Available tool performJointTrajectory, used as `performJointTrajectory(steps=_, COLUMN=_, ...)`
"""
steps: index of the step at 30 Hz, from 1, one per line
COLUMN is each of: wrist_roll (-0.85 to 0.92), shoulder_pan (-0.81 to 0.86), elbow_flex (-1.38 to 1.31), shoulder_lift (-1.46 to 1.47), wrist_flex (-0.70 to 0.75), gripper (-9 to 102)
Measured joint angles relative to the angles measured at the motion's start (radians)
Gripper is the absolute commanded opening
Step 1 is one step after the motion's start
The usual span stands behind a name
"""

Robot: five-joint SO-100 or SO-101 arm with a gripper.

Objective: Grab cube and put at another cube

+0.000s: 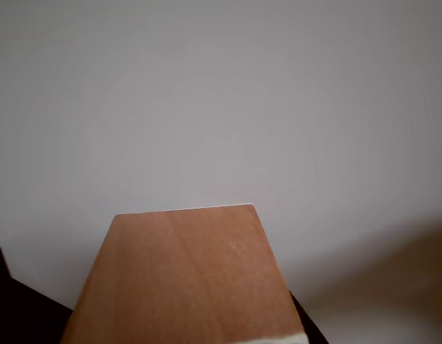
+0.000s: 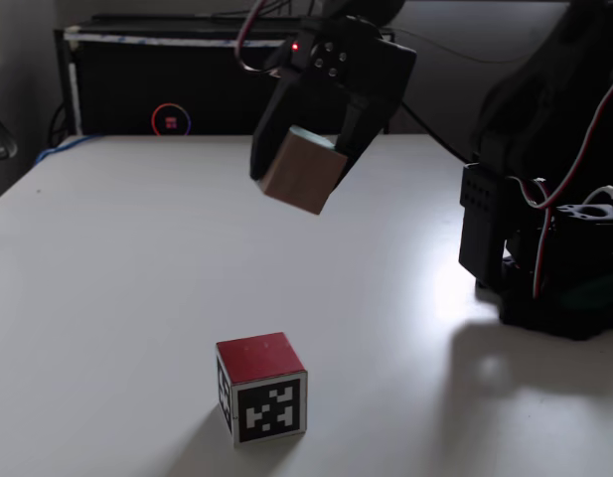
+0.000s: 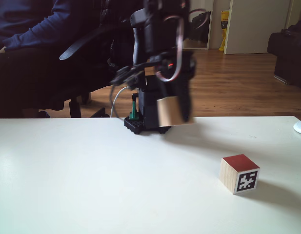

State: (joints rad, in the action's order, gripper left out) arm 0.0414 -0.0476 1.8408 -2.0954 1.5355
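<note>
Cube [image 2: 303, 170] hangs tilted in raised pincer [image 2: 308, 149].

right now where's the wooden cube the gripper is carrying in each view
Other view: the wooden cube fills the lower centre, close up against the white table.
A fixed view: upper centre, lifted off the table in the gripper, above and behind the red-topped marker cube.
Another fixed view: centre, raised in front of the arm's base, left of the marker cube.
Shared landmark: the marker cube, seen in both fixed views.
</note>
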Motion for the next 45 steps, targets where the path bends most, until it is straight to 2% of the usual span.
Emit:
performJointTrajectory(steps=8, wrist_roll=-0.127, shoulder_pan=-0.146, elbow_flex=-0.153, shoulder_lift=0.25, wrist_flex=0.011, gripper=18)
performJointTrajectory(steps=20, wrist_roll=-0.232, shoulder_pan=-0.313, elbow_flex=-0.279, shoulder_lift=0.426, wrist_flex=0.003, gripper=19)
performJointTrajectory(steps=28, wrist_roll=-0.276, shoulder_pan=-0.37, elbow_flex=-0.38, shoulder_lift=0.548, wrist_flex=0.003, gripper=19)
performJointTrajectory(steps=45, wrist_roll=-0.281, shoulder_pan=-0.351, elbow_flex=-0.525, shoulder_lift=0.749, wrist_flex=0.003, gripper=23)
